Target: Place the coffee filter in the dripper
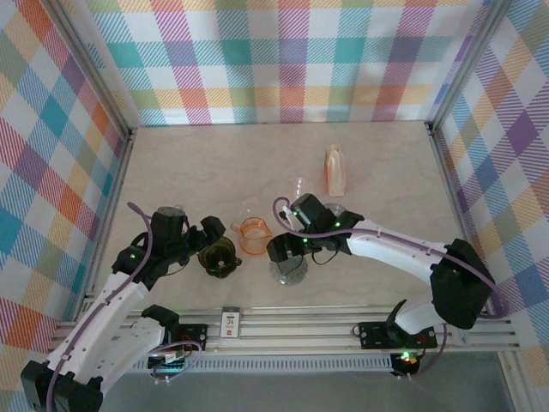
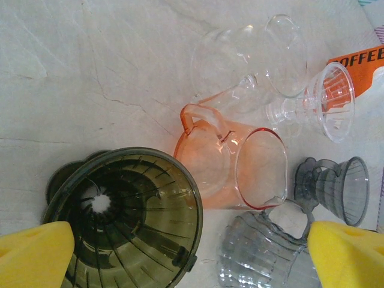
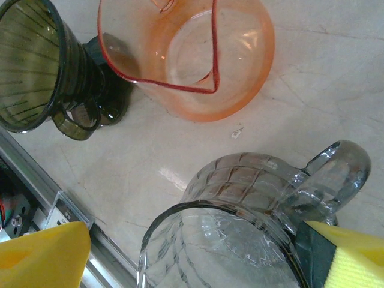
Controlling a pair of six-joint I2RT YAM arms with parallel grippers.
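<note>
An orange pack of coffee filters (image 1: 335, 169) stands upright at the back right of the table; its orange label (image 2: 360, 57) shows in the left wrist view. A dark olive dripper (image 2: 123, 219) stands upright at the near left with nothing inside it. My left gripper (image 2: 191, 255) hangs open above its back-left rim, and its yellow pads (image 2: 36, 255) hold nothing. My right gripper (image 3: 198, 258) is open and straddles a clear grey ribbed jug (image 3: 240, 222). Its right pad (image 3: 354, 261) is next to the jug's handle, while the left pad stays apart from the glass.
An orange glass jug (image 1: 254, 234) lies between the olive dripper (image 1: 220, 257) and the grey jug (image 1: 289, 269). Behind them are a clear glass carafe (image 2: 240, 60), a clear stemmed dripper (image 2: 333, 99) and a small grey dripper (image 2: 339, 189). A metal rail (image 1: 283, 326) borders the near edge.
</note>
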